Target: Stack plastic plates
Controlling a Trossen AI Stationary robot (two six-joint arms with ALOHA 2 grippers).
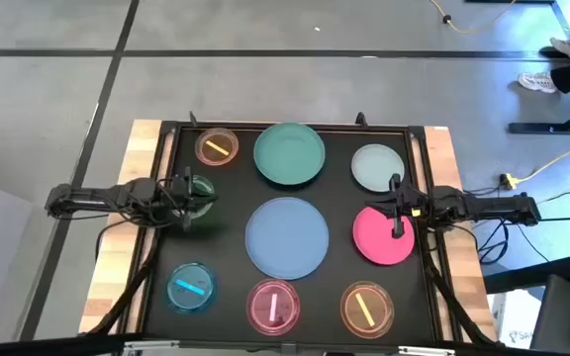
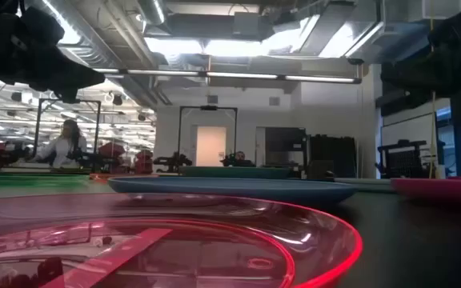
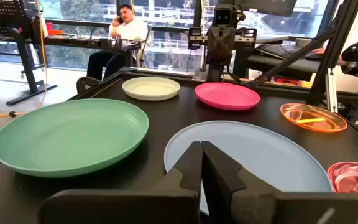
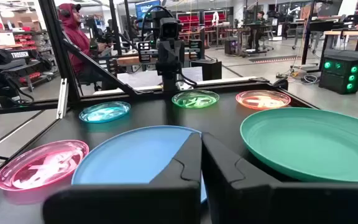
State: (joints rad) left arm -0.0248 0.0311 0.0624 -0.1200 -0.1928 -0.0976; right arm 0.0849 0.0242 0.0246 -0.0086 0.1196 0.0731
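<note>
Nine plates lie singly on the black tabletop (image 1: 166, 297), none stacked, in three rows of three. Along the far edge sit an orange dish (image 1: 216, 147) near the far-left corner, a teal plate (image 1: 289, 153) in the middle, and a pale mint plate (image 1: 376, 166) toward the far-right corner. The middle row holds a green dish (image 1: 198, 191) by the left edge, a large blue-grey plate (image 1: 286, 236) at the centre, and a pink plate (image 1: 382, 235) by the right edge. Along the near edge lie a blue dish (image 1: 190, 287), a pink dish (image 1: 274, 306) and a second orange dish (image 1: 366, 308).

The left gripper (image 1: 187, 188) hangs over the green dish at the left edge, its fingers clenched together with nothing between them, as the left wrist view shows. The right gripper (image 1: 398, 213) hovers above the inner rim of the pink plate, likewise closed and empty.

Narrow black gaps separate all neighbours; the blue-grey plate and the pink dish come closest, their rims nearly meeting. The widest bare strips run between the near-row dishes and between the blue dish and the green dish. A raised dark frame borders the tabletop, with wooden margins (image 1: 127, 218) outside it on left and right.
</note>
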